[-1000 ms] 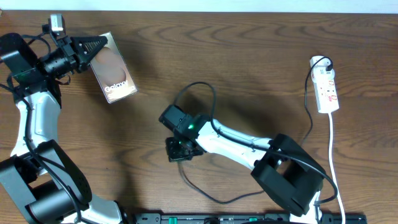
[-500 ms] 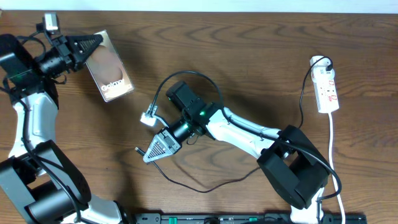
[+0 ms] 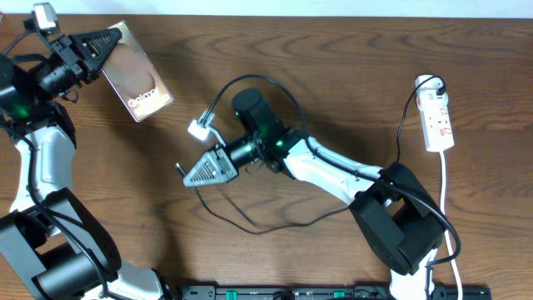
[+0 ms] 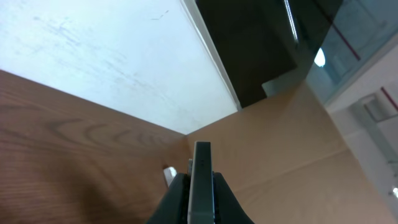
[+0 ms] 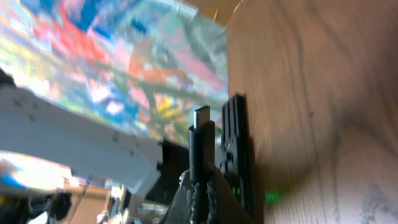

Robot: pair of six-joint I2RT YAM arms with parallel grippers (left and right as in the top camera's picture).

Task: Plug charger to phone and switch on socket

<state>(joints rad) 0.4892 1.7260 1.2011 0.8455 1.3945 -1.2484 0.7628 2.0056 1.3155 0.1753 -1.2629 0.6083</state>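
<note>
The phone, a glossy grey-brown slab with white lettering, is held off the table at the far left, my left gripper shut on its upper edge. The left wrist view shows the phone edge-on between the fingers. My right gripper sits mid-table, pointing left, shut on the charger's black plug tip, which sticks out past the fingers. The charger cable passes under the right arm. The socket, a white power strip with red markings, lies at the far right, well away from both grippers.
The socket's white cord runs down the right side to the front edge. The right arm stretches diagonally across the table's middle. The table's far edge runs along the top, a pale surface behind it.
The left gripper has carried the phone up and to the left. The right gripper has swung from pointing down to pointing left, lifting the plug tip, and the cable has shifted with it.
</note>
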